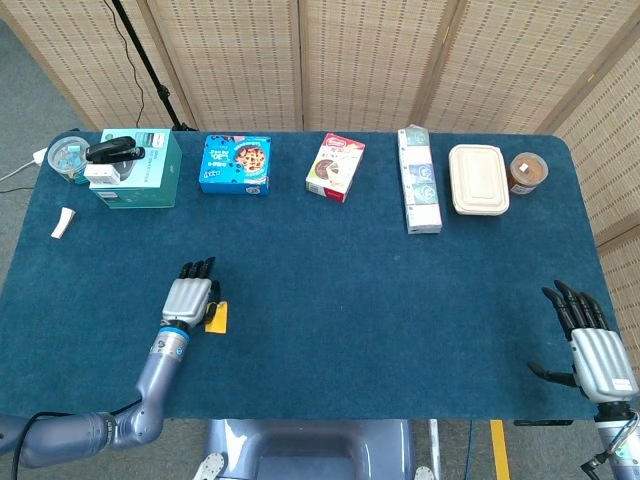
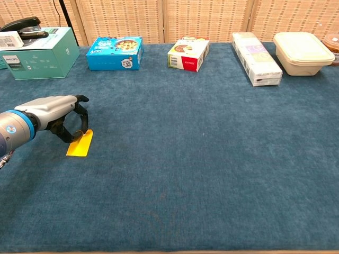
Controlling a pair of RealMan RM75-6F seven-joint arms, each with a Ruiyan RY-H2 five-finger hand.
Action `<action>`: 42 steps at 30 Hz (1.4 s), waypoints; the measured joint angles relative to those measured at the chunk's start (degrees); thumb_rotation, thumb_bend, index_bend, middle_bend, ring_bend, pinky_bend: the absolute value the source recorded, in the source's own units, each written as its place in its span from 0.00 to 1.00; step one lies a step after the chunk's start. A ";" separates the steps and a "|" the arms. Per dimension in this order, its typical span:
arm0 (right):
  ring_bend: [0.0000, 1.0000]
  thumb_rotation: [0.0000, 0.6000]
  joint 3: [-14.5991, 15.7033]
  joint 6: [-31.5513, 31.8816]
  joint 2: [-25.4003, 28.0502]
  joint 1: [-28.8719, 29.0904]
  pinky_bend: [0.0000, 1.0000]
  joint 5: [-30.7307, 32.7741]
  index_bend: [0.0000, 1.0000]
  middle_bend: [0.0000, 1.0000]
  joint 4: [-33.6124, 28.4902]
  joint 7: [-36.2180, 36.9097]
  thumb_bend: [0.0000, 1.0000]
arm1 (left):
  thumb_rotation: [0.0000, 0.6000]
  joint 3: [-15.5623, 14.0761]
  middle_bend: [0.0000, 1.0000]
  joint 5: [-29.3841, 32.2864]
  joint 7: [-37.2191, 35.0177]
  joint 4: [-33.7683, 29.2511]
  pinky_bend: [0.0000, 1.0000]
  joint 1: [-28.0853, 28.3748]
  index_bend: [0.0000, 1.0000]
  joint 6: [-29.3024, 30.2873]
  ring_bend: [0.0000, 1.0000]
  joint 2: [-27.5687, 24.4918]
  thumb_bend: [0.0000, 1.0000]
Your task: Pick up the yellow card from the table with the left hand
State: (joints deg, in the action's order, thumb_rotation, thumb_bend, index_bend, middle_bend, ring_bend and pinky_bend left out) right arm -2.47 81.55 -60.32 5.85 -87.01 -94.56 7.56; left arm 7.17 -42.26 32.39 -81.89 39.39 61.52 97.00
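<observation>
Reaching over the near-left part of the blue-carpeted counter (image 2: 212, 159), our left robot hand (image 2: 55, 114) is closing its dark fingertips (image 2: 80, 123) around the far end of the small flat yellow card (image 2: 80, 143). We are judging the task as roughly midway: the approach is done and the fingers are touching the card's raised far edge, while the near end is resting on the cloth. Whether the pinch is secure, we cannot tell; from the head view the robot hand (image 1: 189, 300) is covering only a small part of the card (image 1: 217, 317). Lifting it free is what we are counting as left. Our right robot hand (image 1: 588, 340) is idling at the near-right corner, fingers spread and holding nothing.

Lining the far edge we are seeing a teal box with a black stapler (image 2: 21, 24) on top, a blue biscuit box (image 2: 115, 53), a cake-mix carton (image 2: 188, 54), a long pale packet (image 2: 256, 58) and a beige lidded container (image 2: 303, 53). Woven cane screens (image 1: 370, 60) are enclosing the room behind.
</observation>
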 measured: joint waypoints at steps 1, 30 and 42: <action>0.00 1.00 0.00 -0.01 0.02 0.00 0.00 0.00 0.00 0.00 -0.01 0.08 0.00 | 1.00 0.04 0.00 -0.16 0.08 0.09 0.00 -0.02 0.61 0.02 0.00 0.07 0.47; 0.00 1.00 0.48 -0.41 -0.27 0.19 0.00 -0.52 0.00 0.00 -0.26 -0.57 0.00 | 1.00 -5.31 0.00 -20.02 -16.33 -5.37 0.00 -6.19 0.67 -2.39 0.00 -10.59 0.48; 0.00 1.00 0.71 -0.23 -0.45 0.15 0.00 -0.92 0.00 0.00 -0.51 -1.24 0.00 | 1.00 -11.36 0.00 -37.67 -29.90 -9.90 0.00 -10.60 0.68 0.73 0.00 -19.73 0.47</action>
State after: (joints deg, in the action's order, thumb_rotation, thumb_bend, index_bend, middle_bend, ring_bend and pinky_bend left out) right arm -1.75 81.32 -60.77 6.00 -87.93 -95.07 6.32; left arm -4.19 -79.94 2.49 -91.79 28.79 62.25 77.27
